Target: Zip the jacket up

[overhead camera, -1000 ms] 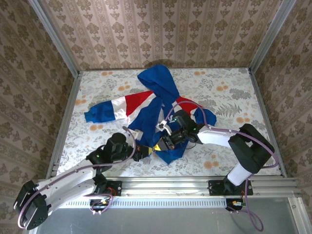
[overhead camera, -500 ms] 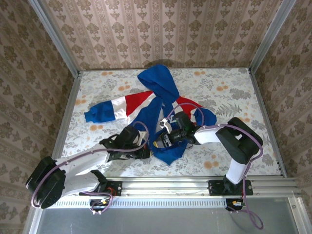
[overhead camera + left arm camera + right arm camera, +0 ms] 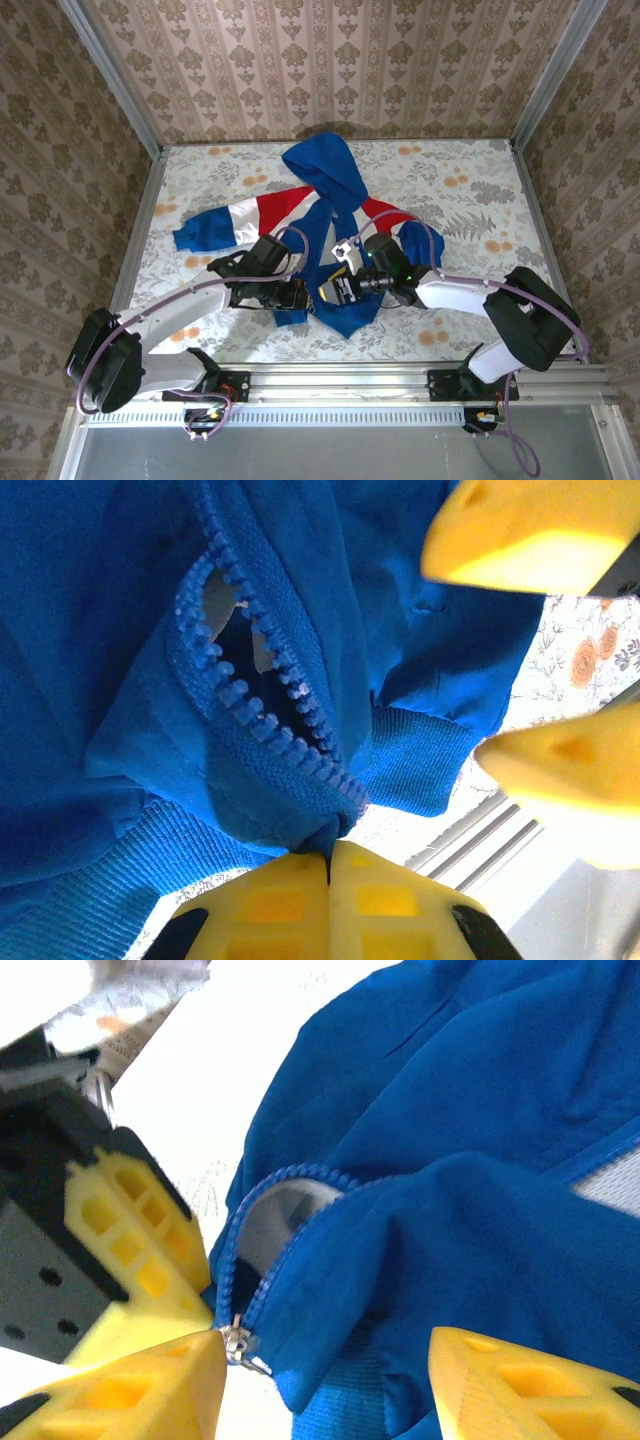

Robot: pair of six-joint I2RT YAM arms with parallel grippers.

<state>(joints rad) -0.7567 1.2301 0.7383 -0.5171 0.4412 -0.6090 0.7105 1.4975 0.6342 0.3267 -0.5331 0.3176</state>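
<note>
Left tool advanced, pinching jacket hem, right tool parted

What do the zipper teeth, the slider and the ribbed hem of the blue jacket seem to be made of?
Zipper teeth: likely moulded plastic; they are evenly blue, chunky and matte.
Slider: probably metal; it looks silvery and shiny.
Hem: knitted rib fabric, with fine parallel ridges and a matte look.

Robot test booth — damask-wallpapered walls, aluminium frame rails, floral-print tabletop
</note>
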